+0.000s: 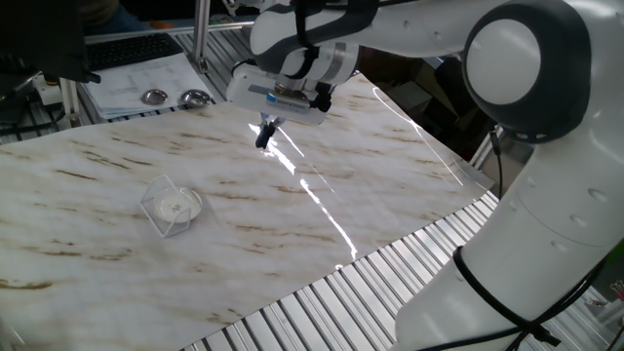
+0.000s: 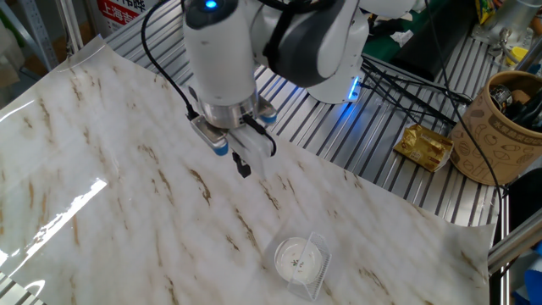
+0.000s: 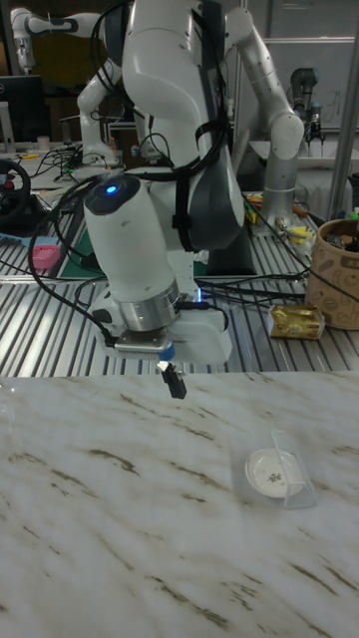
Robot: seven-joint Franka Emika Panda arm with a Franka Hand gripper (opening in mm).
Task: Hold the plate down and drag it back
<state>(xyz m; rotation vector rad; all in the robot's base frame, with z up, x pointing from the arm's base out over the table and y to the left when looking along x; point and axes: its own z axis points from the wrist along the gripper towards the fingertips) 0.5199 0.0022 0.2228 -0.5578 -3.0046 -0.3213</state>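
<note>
The plate [image 1: 177,206] is a small round white dish with a speckled centre, lying flat on the marbled tabletop. It also shows low in the other fixed view as the plate [image 2: 297,257] and at the right of the tall view as the plate [image 3: 270,471]. A clear box [image 1: 164,207] stands around it. My gripper [image 1: 263,136] hangs above the table, well away from the plate and touching nothing. Its dark fingers are pressed together, shut and holding nothing, as seen on the gripper [image 2: 244,167] and the gripper [image 3: 176,383].
Two shiny metal discs [image 1: 175,97] lie at the table's far edge beside papers [image 1: 136,78]. A patterned cup [image 2: 508,127] and a gold packet [image 2: 428,146] sit on the slatted frame beyond the tabletop. Glare streaks cross the marbled surface [image 1: 322,195].
</note>
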